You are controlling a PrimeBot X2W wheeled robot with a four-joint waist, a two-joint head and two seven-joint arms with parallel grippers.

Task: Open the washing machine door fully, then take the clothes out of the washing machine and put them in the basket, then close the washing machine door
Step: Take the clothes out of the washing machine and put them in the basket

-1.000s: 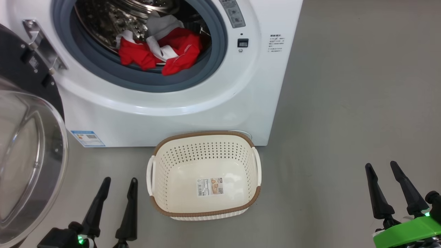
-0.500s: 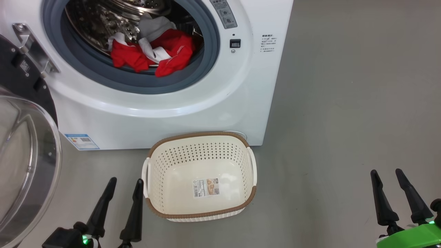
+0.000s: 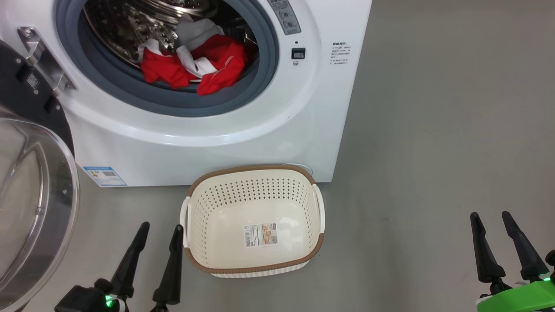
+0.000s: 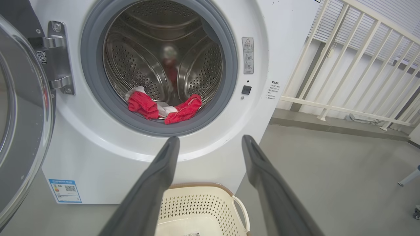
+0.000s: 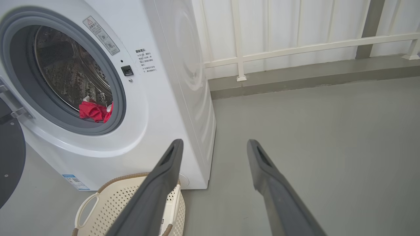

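Only the view shifted: black-rimmed glass door (image 3: pixel 30 182) open at nine o'clock, red-and-white clothes (image 3: pixel 195 69) unmoved, left claw (image 3: pixel 161 225) and right claw (image 3: pixel 490 214) apart, so unloading awaits.

The washing machine door (image 4: pixel 19 114) stands swung open at the left on its metal hinge (image 4: pixel 57 59). This bares the steel drum (image 4: pixel 144 65), where the clothes (image 4: pixel 164 109) (red pieces with a white one between them) lie at the drum's front edge against the grey rubber ring (image 4: pixel 95 88). The left gripper (image 4: pixel 210 139) has its dark fingers (image 4: pixel 157 183) spread wide, holding nothing. Low between them the basket (image 4: pixel 203 206) sits on the floor (image 4: pixel 328 170) at the foot of the washing machine (image 4: pixel 98 157), and a white railing (image 4: pixel 344 65) lines the floor's far edge.
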